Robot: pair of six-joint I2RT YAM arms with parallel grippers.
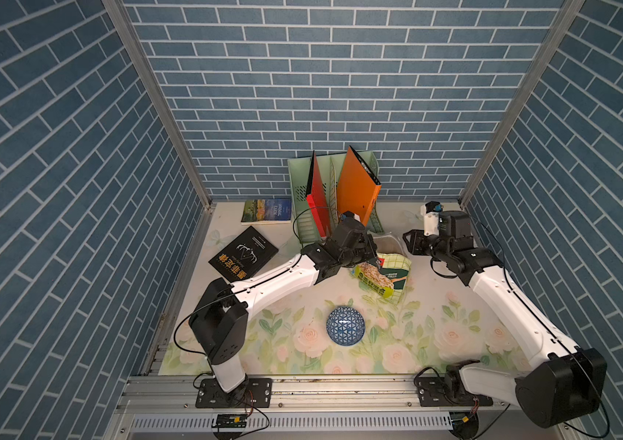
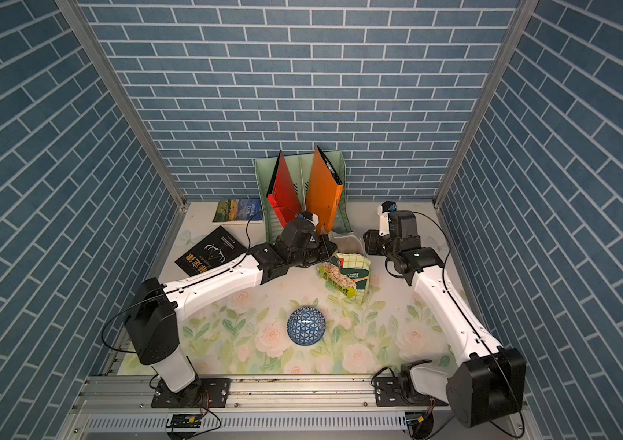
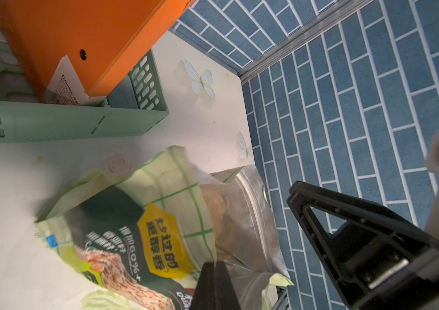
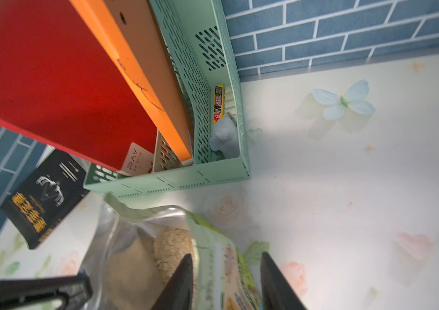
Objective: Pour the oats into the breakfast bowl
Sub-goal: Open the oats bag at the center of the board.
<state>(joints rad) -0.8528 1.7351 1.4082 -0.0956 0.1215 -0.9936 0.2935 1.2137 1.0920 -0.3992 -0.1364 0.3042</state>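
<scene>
Centre of table [image 1: 454, 304]: pouch [image 1: 382, 276] upright, mouth open, oats [image 4: 172, 247] inside. Left rim pinched by left gripper [image 1: 376, 261], clamped tight. Just right, right gripper [image 1: 409, 243], jaws apart, holding nothing. Nearer: bowl [image 1: 345, 325], clear of pouch.

Blue brick-patterned walls [image 1: 302, 95] close the cell on three sides, joined at the far corners by bare aluminium posts [image 1: 157, 103]. The table [image 1: 435, 304] wears a pale cloth printed with pink roses, green leaves and white butterflies [image 4: 343, 100]. At its far edge a mint-green file rack [image 1: 298, 179] holds a leaning red folder [image 1: 319, 202] and orange folder [image 1: 357, 186], with a landscape-covered book [image 1: 267, 210] and a black book [image 1: 243, 253] lying flat beside it.
</scene>
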